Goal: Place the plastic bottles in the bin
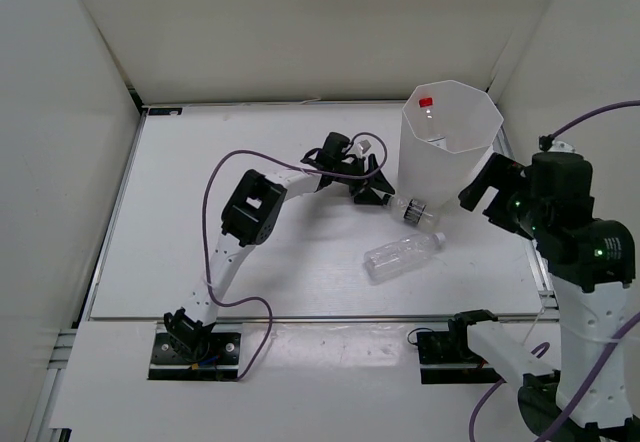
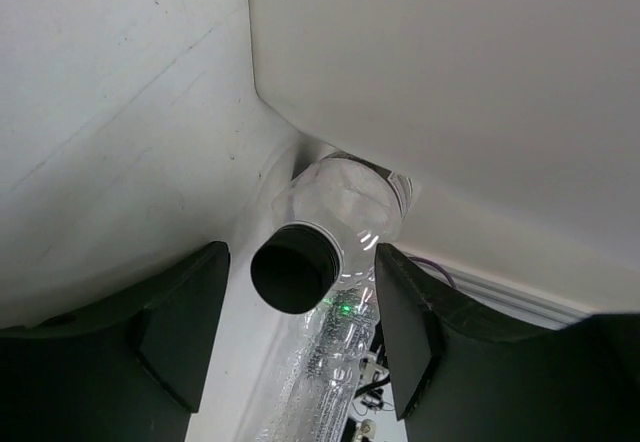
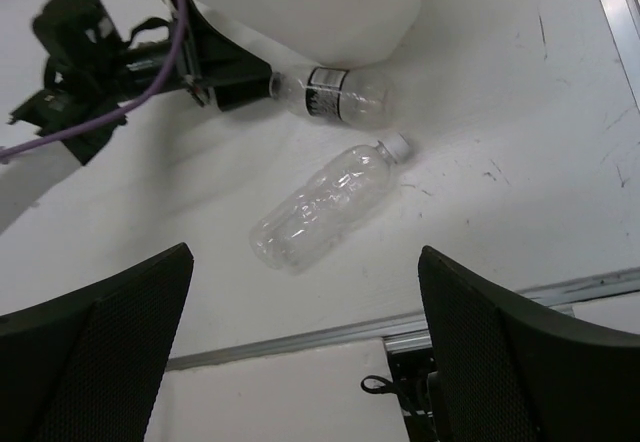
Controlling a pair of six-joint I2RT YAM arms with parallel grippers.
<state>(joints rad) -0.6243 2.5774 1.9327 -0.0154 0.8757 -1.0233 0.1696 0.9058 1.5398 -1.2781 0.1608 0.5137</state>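
Black-capped bottle (image 1: 415,212) lies on desk (image 1: 200,212) against bin (image 1: 450,142) foot. We see left gripper (image 1: 380,198) half-open astride its cap end, not clamped. Plain clear bottle (image 1: 400,255) lies near bin. Right gripper (image 3: 305,257) beside bin, wide open, empty.

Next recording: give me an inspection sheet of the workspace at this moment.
Surface: white table, lightly scuffed.
Job's things: bin upright at back right, red cap showing inside; black-capped bottle lying at its base; clear bottle lying apart, nearer the arms.
Clutter: nothing seen.
Grippers: left gripper open, straddling the black-capped bottle's cap end; right gripper open, empty.
Cables: purple cables along both arms.
Surroundings: white walls on three sides.
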